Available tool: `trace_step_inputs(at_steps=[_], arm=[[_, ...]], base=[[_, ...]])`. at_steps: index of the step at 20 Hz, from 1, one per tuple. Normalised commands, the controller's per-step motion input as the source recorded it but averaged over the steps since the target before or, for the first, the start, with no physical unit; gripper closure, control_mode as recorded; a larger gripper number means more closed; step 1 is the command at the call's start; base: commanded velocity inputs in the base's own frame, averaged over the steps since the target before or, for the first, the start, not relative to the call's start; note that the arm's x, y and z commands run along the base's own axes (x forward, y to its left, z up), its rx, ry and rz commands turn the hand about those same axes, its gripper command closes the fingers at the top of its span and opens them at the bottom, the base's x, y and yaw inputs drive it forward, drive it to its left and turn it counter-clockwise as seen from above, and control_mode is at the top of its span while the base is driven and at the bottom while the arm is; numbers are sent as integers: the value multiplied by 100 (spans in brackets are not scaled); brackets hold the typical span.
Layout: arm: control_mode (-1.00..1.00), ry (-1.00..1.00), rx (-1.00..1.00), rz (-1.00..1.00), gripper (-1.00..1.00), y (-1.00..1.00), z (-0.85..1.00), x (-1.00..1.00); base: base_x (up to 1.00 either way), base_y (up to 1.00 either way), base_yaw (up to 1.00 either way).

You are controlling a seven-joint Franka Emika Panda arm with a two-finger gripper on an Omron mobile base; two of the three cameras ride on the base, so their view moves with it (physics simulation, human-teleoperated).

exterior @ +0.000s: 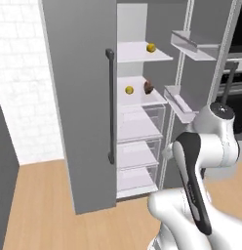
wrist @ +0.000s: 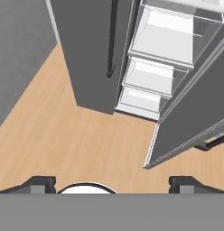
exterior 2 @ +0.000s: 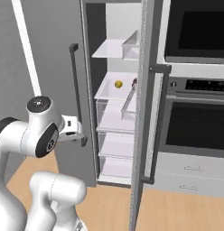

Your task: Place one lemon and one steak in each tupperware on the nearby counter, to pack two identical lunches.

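The fridge stands open. One lemon (exterior: 151,47) lies on the upper shelf and a second lemon (exterior: 129,90) (exterior 2: 118,84) on the shelf below. Beside that second lemon rests a dark brown steak (exterior: 148,87) (exterior 2: 134,82), partly cut off by the door edge in the right base view. My gripper (exterior 2: 82,137) (wrist: 112,184) hangs low in front of the fridge, well below both shelves, and points down at the floor. It is open, its fingertips (wrist: 39,182) wide apart with nothing between them. The tupperware and the counter are out of view.
The left fridge door (exterior: 89,97), with a long dark handle (exterior: 110,107), is closed. The right door (exterior 2: 143,113) stands edge-on with door bins (exterior: 191,46). Clear drawers (wrist: 150,74) fill the lower fridge. An oven (exterior 2: 195,122) is on the right, above wooden floor (wrist: 64,135).
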Motion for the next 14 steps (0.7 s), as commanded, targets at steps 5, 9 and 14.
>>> trace_step_inputs(at_steps=[5, 9, 14], arm=[[100, 0, 0, 0, -100, 0, 0, 0], [100, 0, 0, 0, -100, 0, 0, 0], [100, 0, 0, 0, -100, 0, 0, 0]], base=[[100, 9, -20], [100, 3, -18], [84, 0, -14]])
